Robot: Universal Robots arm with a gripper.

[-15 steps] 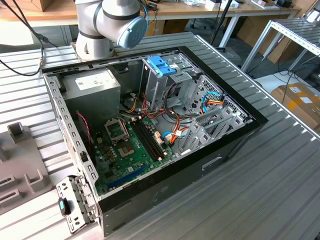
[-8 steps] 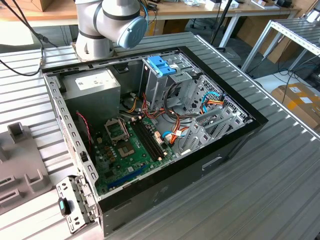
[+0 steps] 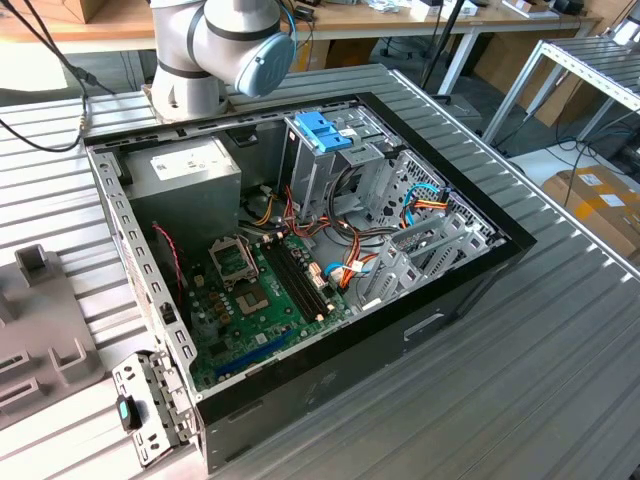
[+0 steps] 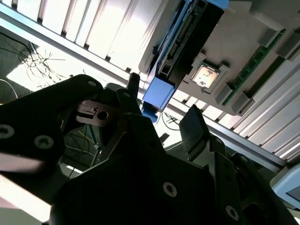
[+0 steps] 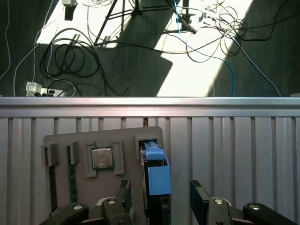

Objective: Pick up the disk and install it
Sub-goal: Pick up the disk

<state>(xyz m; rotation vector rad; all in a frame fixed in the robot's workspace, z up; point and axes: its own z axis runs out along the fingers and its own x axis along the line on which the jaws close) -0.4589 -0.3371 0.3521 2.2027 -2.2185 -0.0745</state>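
The disk [image 5: 154,171] stands on edge in a slot of a grey holder plate [image 5: 70,140], its blue plastic rail facing up. In the second wrist view the disk [image 4: 180,40] shows as a dark edge with a blue rail end. My gripper [image 5: 160,188] is open, with one dark finger on each side of the disk's near end, and I cannot tell whether they touch it. The gripper [image 4: 161,101] also stands open in the second wrist view. The open computer case [image 3: 470,270] lies on the table, with a metal drive cage [image 3: 325,135] with a blue top inside it.
A processor chip [image 5: 101,158] and memory sticks [image 5: 71,168] sit in the holder plate beside the disk. Beyond the ribbed table edge [image 5: 150,107] lie cables on the floor. The case holds a grey power supply [image 3: 185,170], a green motherboard [image 3: 260,290] and loose wires. The arm's base [image 3: 200,60] stands behind the case.
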